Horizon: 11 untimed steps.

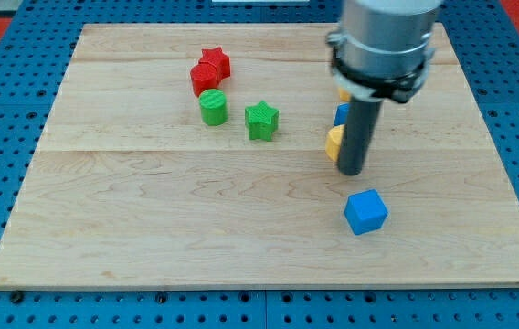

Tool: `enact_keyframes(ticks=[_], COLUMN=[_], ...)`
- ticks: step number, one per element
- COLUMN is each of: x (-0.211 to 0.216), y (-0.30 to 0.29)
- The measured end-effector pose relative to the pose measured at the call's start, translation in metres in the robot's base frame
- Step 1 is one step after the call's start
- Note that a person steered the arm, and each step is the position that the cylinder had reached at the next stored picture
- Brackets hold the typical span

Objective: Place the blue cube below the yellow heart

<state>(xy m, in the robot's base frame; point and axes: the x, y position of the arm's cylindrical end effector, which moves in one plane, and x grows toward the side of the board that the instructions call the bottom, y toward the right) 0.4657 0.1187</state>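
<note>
The blue cube (365,212) lies on the wooden board (150,238) toward the view's lower right. My tip (351,172) stands just above and slightly left of it, with a small gap between them. A yellow block (333,143), partly hidden behind the rod, sits right at the rod's left side; its shape cannot be made out. Another blue block (341,114) and another yellow block (343,94) peek out behind the rod further up.
A red star (215,61) and a red cylinder-like block (204,79) sit at the upper middle-left. A green cylinder (213,107) and a green star (261,120) lie below them. The arm's grey body (383,41) covers the upper right.
</note>
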Motion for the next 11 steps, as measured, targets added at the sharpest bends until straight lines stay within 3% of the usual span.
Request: enact_keyframes(ticks=[1, 2, 3, 4, 5, 6, 7, 8, 9, 11], x=[-0.031, -0.025, 0.018, 0.089, 0.115, 0.097, 0.064, 0.060, 0.080, -0.008], y=[0.001, 0.000, 0.054, 0.069, 0.044, -0.011, -0.031, -0.035, -0.002, -0.005])
